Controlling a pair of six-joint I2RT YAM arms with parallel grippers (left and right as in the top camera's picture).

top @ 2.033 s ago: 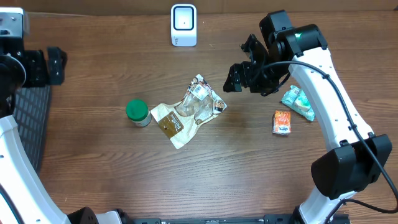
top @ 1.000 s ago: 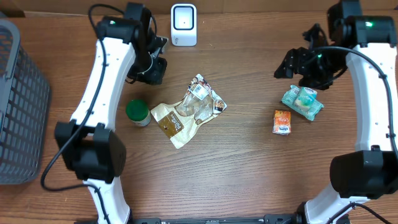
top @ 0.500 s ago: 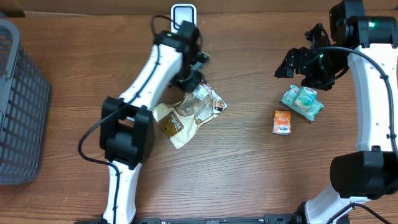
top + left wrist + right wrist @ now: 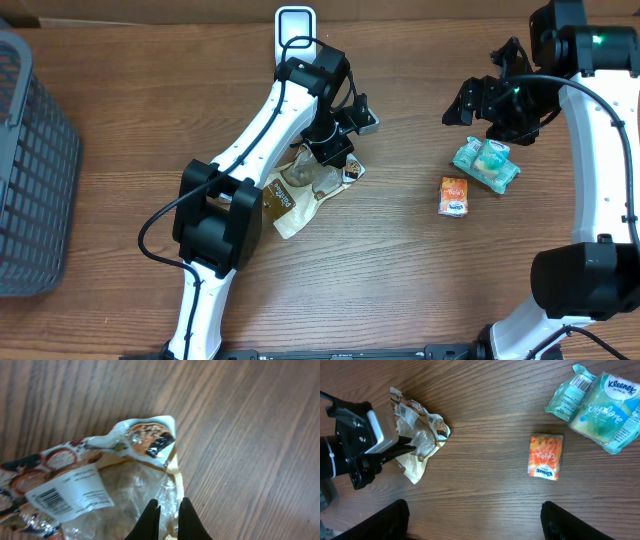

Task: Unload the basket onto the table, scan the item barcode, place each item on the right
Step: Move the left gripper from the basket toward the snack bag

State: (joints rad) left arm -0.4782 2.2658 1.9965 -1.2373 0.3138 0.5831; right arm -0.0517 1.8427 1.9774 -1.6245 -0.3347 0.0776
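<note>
the left gripper [image 4: 167, 510], jaws pressed together, is hovering at the snack bag [image 4: 95, 485] lying near the scanner [image 4: 295, 27]; the right gripper [image 4: 479, 522] is hanging wide and empty. a pinch on such thin film may be slipping or crumpling it, hiding the barcode [image 4: 49, 498].

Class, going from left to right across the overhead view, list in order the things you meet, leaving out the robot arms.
basket → snack bag → orange packet → tissue pack
</note>
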